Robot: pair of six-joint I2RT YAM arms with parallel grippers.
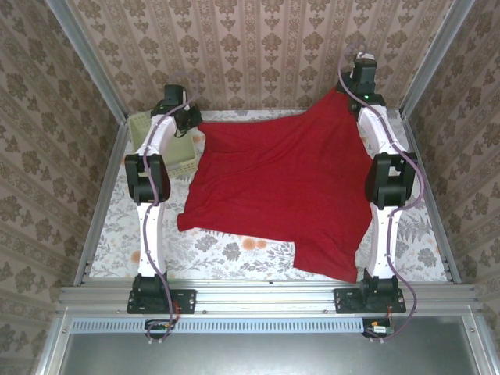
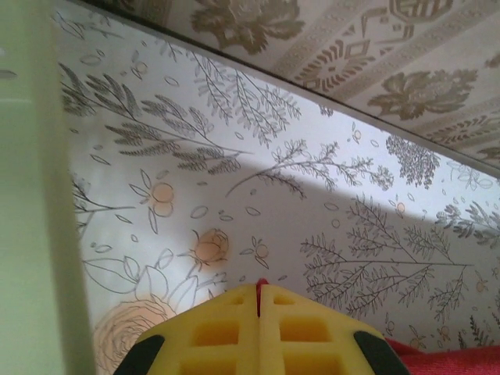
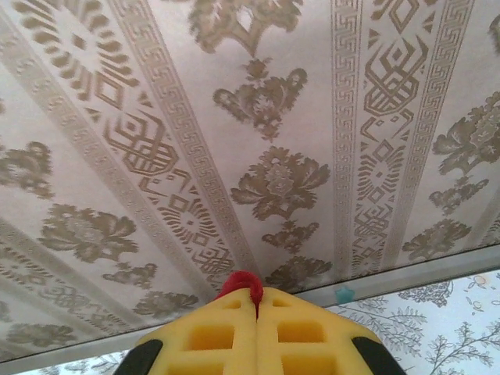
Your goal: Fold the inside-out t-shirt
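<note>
The red inside-out t-shirt (image 1: 281,187) lies spread over the middle of the table, its far edge stretched between the two arms. My left gripper (image 1: 190,119) is shut on the shirt's far-left corner, low over the table beside the basket; a sliver of red cloth (image 2: 262,283) shows between its yellow fingers (image 2: 226,328). My right gripper (image 1: 361,92) is shut on the far-right corner and holds it lifted near the back wall, so the cloth rises toward it. A red fold (image 3: 242,285) pokes out above its closed fingers (image 3: 226,332).
A pale yellow-green perforated basket (image 1: 168,152) stands at the far left, right beside the left arm; its wall (image 2: 31,195) is close on the left in the left wrist view. Patterned walls enclose the table on three sides. Bare floral tablecloth (image 1: 234,250) shows at the front.
</note>
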